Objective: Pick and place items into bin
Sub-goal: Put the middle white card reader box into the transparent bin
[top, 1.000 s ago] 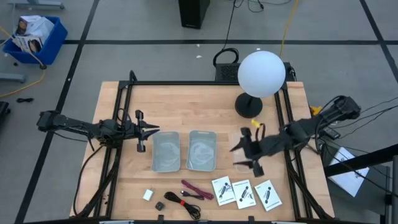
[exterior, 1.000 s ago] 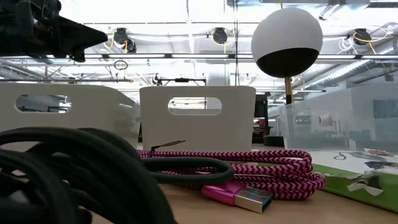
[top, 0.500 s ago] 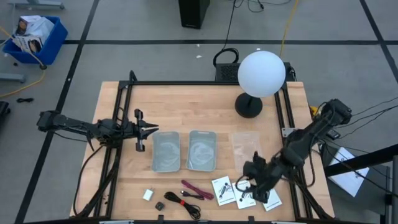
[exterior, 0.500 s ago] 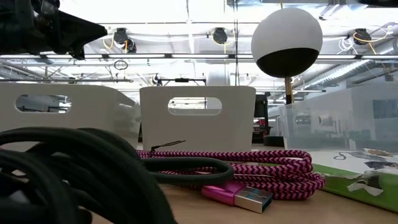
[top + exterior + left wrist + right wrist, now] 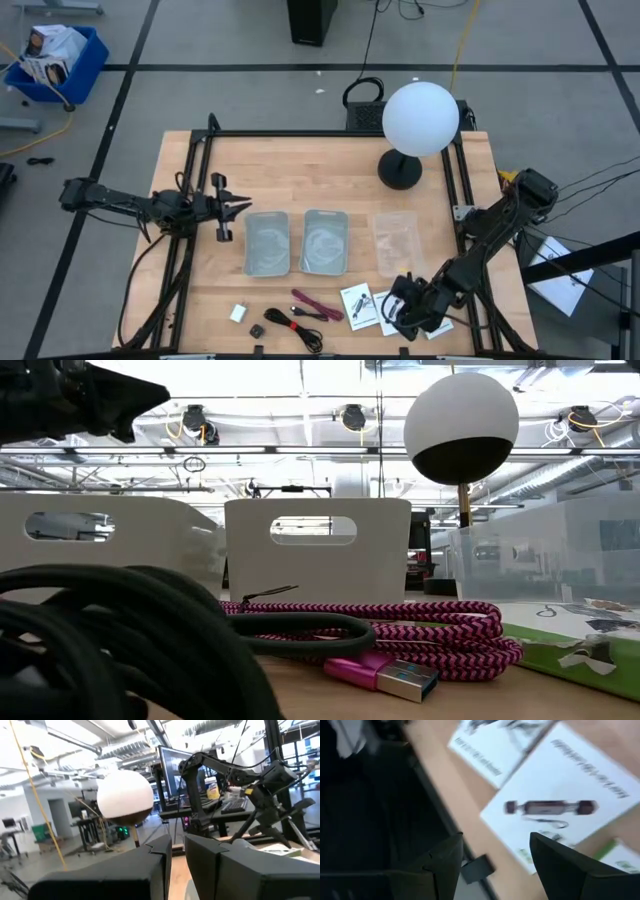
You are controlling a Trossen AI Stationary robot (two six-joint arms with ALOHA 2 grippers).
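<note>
A wooden bench [image 5: 320,175] seen from above carries two pale rectangular bins [image 5: 267,243] side by side at its centre, and a clear plastic bin stands just beside them toward the right edge. Along the front edge sit the items to be sorted: a small white block [image 5: 238,313], a tiny black piece [image 5: 257,329], a coiled black cable [image 5: 295,328], a dark-red braided cable [image 5: 316,305] and three white printed boxes [image 5: 359,304]. A white globe lamp [image 5: 420,118] stands near the back right corner. The right gripper [image 5: 405,312] hovers low over the boxes near the front right corner; its wrist camera shows its fingers [image 5: 440,865] spread apart, empty, with one box [image 5: 560,815] framed between them. The left gripper [image 5: 222,209] waits near the left edge, level with the bins, its fingers parted and holding nothing. The likely risk lies in grasping: the boxes are packed close, so the fingers may slide over a box, push it into its neighbours, or lift two at once.
</note>
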